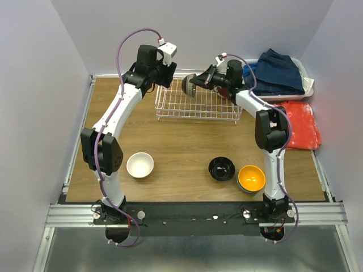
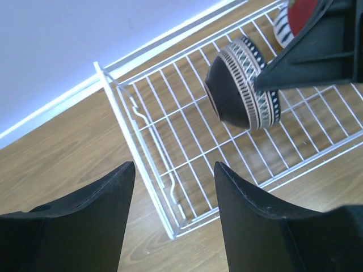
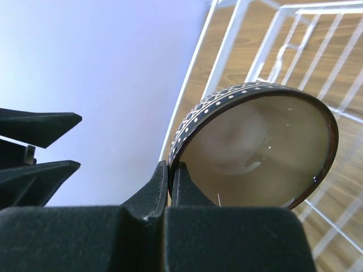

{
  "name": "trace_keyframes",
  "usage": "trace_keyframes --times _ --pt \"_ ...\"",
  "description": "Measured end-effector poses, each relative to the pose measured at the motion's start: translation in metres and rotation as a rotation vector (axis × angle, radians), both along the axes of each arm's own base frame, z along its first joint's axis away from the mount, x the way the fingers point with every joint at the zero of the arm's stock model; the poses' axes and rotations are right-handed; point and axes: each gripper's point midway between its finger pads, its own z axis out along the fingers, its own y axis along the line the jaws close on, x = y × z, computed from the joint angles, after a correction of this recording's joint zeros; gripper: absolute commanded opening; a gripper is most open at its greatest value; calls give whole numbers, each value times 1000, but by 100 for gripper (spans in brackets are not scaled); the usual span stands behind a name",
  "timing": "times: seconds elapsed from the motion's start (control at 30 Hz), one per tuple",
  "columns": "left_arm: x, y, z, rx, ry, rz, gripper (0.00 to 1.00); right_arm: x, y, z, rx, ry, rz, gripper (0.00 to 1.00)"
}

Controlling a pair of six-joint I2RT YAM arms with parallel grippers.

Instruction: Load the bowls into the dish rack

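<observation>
A tan-brown bowl [image 1: 189, 84] with a black patterned band hangs on its side over the left end of the white wire dish rack [image 1: 195, 107]. My right gripper [image 1: 197, 81] is shut on its rim; in the right wrist view the two fingers [image 3: 159, 190] pinch the rim of the bowl [image 3: 261, 147]. The left gripper [image 1: 164, 76] stands open and empty above the rack's left corner [image 2: 170, 226], with the held bowl [image 2: 241, 85] ahead of it. A red and striped bowl [image 2: 295, 14] shows partly behind the right gripper. White [image 1: 140, 165], black [image 1: 221, 168] and orange [image 1: 251, 178] bowls sit on the table.
A white basket of blue clothes [image 1: 278, 73] stands at the back right, just behind the right arm. A red cloth [image 1: 300, 124] lies along the right edge. Grey walls close in the table on three sides.
</observation>
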Motion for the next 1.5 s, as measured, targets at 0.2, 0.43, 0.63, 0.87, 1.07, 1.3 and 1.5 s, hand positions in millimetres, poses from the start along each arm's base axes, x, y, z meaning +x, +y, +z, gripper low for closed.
trace_keyframes --times 0.2,0.43,0.63,0.87,1.07,1.3,1.5 --pt "-5 13 -13 39 13 46 68 -8 41 -23 14 37 69 1" --pt "-9 18 -29 66 50 61 68 -10 55 -36 26 44 96 1" --pt "-9 19 -29 69 49 67 68 -5 49 -40 32 60 86 1" --pt "-9 19 -29 69 50 67 68 0 36 -46 28 75 63 20" --pt "-8 18 -29 64 49 67 68 6 11 -53 -4 101 20 31" --pt "-5 14 -37 51 66 59 68 8 -21 -69 -60 146 -44 34" --pt "-2 7 -34 23 49 40 68 -9 -24 -77 -117 173 -43 37"
